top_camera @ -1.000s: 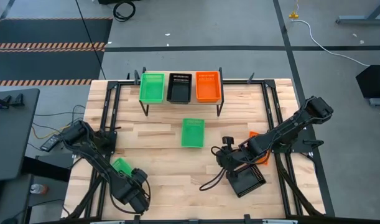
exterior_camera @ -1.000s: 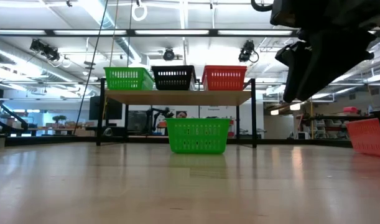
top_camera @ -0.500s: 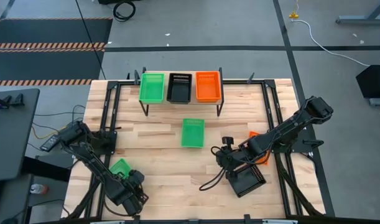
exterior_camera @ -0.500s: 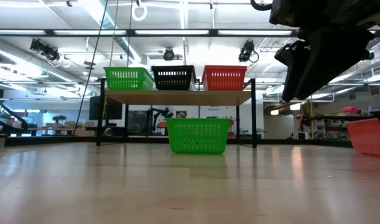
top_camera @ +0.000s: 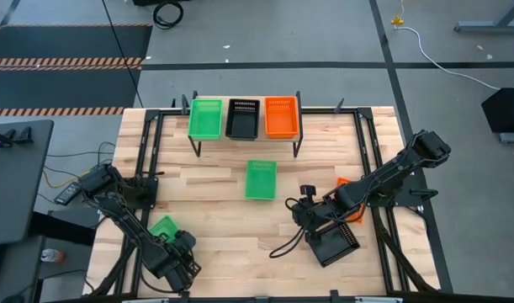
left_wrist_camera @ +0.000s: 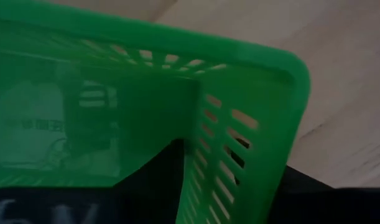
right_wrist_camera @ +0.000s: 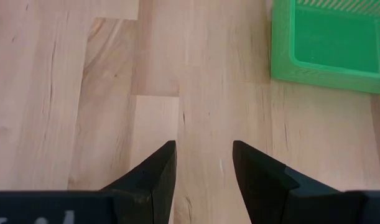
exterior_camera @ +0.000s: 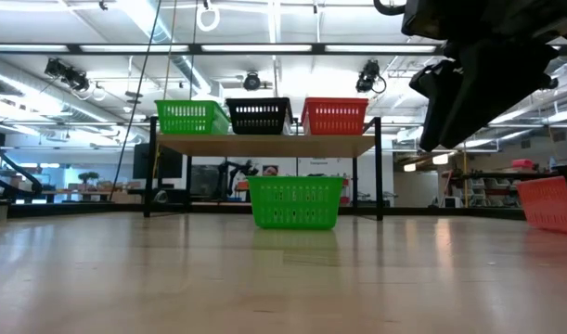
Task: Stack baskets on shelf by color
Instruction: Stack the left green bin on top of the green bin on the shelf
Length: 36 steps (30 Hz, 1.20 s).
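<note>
Once closed on one wall of a bright green perforated plastic basket (top_camera: pixel 163 225), the left gripper (top_camera: pixel 179 252) should lift it level, while the right gripper (right_wrist_camera: pixel 204 163) waits with jaws apart, empty.

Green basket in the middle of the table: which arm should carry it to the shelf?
Right. The right hand is open, empty and nearer that green basket. The left hand is occupied at another green basket near the table's front left.

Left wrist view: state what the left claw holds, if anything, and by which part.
The left claw holds nothing yet; it is closing on a bright green perforated plastic basket by its side wall near a corner, one finger inside. The right claw holds nothing.
</note>
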Available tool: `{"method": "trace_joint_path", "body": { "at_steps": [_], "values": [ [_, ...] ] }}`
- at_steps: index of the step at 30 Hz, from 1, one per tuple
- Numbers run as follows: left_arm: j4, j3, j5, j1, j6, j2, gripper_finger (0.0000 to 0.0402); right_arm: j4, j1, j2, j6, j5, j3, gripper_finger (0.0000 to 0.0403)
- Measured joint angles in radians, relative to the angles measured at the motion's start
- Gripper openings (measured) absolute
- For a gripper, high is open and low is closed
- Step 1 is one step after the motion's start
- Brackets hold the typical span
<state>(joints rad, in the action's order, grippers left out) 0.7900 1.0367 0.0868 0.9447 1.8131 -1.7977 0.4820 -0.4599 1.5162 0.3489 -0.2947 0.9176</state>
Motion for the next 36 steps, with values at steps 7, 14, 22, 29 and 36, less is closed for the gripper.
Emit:
{"method": "trace_joint_path", "body": {
  "at_steps": [7,14,22,29,36],
  "values": [
    [-0.008,-0.001,-0.003,-0.008,-0.032,0.000,0.0102,-0.005,0.000,0.000,0.000,0.000,0.000,0.0165],
    [0.016,-0.003,-0.017,-0.069,-0.200,0.018,0.0028,-0.025,0.004,0.000,-0.008,0.000,0.000,0.0165],
    [0.100,-0.006,0.025,-0.250,-0.516,0.126,0.0005,-0.036,0.013,0.000,-0.011,0.000,0.000,0.0165],
    [0.276,0.091,0.074,-0.399,-0.768,0.226,0.0004,-0.032,0.014,0.000,-0.048,-0.005,0.000,0.0165],
    [0.669,0.437,0.297,-0.524,-1.117,0.230,0.0004,-0.033,0.040,0.000,-0.052,-0.035,0.000,0.0165]
  ]
}}
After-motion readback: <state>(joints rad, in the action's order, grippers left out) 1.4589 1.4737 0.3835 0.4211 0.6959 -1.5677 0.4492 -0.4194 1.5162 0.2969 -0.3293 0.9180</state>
